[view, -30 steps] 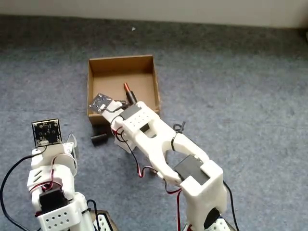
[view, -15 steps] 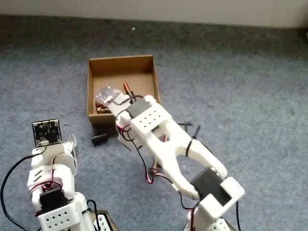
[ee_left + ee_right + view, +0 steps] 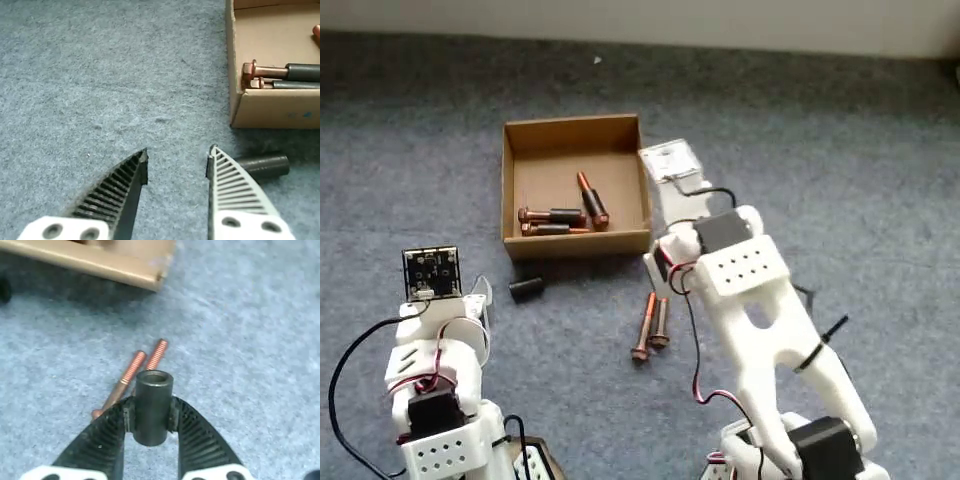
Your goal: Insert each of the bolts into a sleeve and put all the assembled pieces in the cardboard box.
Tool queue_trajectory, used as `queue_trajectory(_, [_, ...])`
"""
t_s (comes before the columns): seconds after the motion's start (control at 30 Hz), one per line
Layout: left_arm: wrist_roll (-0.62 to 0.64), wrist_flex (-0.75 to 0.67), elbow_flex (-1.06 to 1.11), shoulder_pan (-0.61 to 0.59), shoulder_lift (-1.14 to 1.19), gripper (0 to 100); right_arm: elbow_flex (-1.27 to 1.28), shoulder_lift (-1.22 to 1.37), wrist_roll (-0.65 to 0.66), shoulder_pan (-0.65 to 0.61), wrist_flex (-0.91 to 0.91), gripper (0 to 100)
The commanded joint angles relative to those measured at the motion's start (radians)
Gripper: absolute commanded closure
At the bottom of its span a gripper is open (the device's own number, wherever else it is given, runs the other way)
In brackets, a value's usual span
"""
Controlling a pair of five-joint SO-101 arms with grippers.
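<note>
Bolts (image 3: pixel 651 323), two bare copper-coloured ones, lie side by side on the grey carpet (image 3: pixel 840 150), touching or nearly so. They are in front of the cardboard box (image 3: pixel 507 185), near its right corner, with their threaded ends towards it and their heads away.

Inside the box are three assembled pieces (image 3: pixel 552 215), each a bolt pushed through a black sleeve. Two lie close together, parallel to the near wall. The third lies at an angle beside them, closer to the middle of the floor.

The right gripper (image 3: pixel 151 412) is clamped on a black sleeve (image 3: pixel 153 390), one ribbed finger on each side of it. The sleeve's open bore points out past the fingertips, with the two bare bolts on the carpet just beyond it.

The left gripper (image 3: pixel 177 160) stands open with nothing between its fingers, low over the carpet and just outside the box's near left corner. A second, loose sleeve (image 3: pixel 263 165) lies on its side on the carpet. It is close beside the pale finger and a little in front of the box's near wall.
</note>
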Motion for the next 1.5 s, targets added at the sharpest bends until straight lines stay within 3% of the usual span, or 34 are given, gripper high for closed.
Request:
queue_trajectory(0.0, [-0.008,-0.015,-0.012,0.084,-0.01,79,0.082,-0.154,-0.012,0.153,-0.085,99.5])
queue_trajectory(0.3, [-0.043,0.014,-0.15,0.278,0.001,79,0.415,-0.341,-0.066,0.277,-0.418,99.5])
queue_trajectory(0.5, [-0.071,0.144,-0.275,0.501,0.002,79,0.467,-0.357,-0.189,0.415,-0.555,99.5])
queue_trajectory(0.7, [-0.071,0.153,-0.306,0.63,0.064,73,0.469,-0.357,-0.275,0.509,-0.601,99.5])
queue_trajectory(1.0, [-0.043,0.095,-0.57,0.788,0.664,73,0.47,-0.351,-0.295,0.544,-0.621,99.5])
queue_trajectory(1.47, [0.364,0.091,-1.115,0.94,1.629,73,0.47,-0.349,-0.293,0.544,-0.621,99.5])
